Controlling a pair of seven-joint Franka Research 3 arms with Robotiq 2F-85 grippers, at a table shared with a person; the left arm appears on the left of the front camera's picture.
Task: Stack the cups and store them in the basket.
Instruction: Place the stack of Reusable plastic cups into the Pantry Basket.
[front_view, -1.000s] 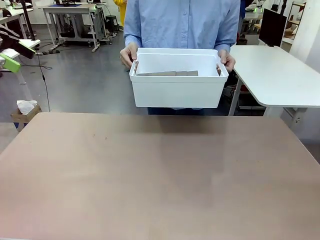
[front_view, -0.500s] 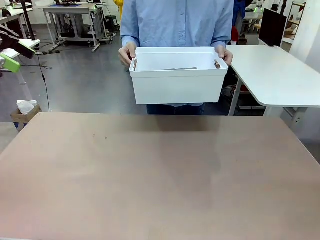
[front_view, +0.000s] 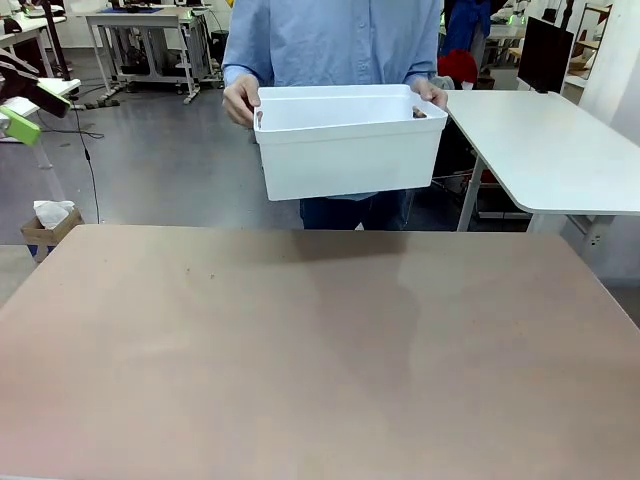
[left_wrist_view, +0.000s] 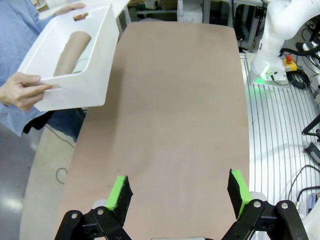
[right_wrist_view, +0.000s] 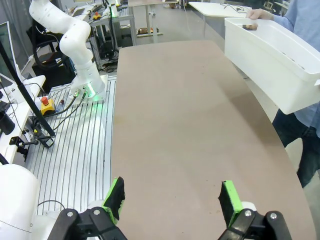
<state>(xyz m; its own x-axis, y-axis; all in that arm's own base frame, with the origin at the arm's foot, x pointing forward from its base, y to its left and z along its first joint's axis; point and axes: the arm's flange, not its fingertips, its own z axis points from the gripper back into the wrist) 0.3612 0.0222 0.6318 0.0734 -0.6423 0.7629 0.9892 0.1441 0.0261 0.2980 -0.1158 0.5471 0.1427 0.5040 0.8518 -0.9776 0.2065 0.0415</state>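
Beyond the far edge of the brown bench (front_view: 320, 350), a person's two hands (front_view: 240, 100) hold the white basket (front_view: 345, 150) in the air, clear of the bench top. Inside the basket lies a tan-brown cup stack (left_wrist_view: 70, 55) on its side. Both the left gripper (left_wrist_view: 180, 192) and right gripper (right_wrist_view: 172, 200) hover at opposite ends of the bench, jaws spread wide, gripping nothing.

White basket (front_view: 350, 160) held above table's far edge, tan cups (left_wrist_view: 70, 52) lying inside.
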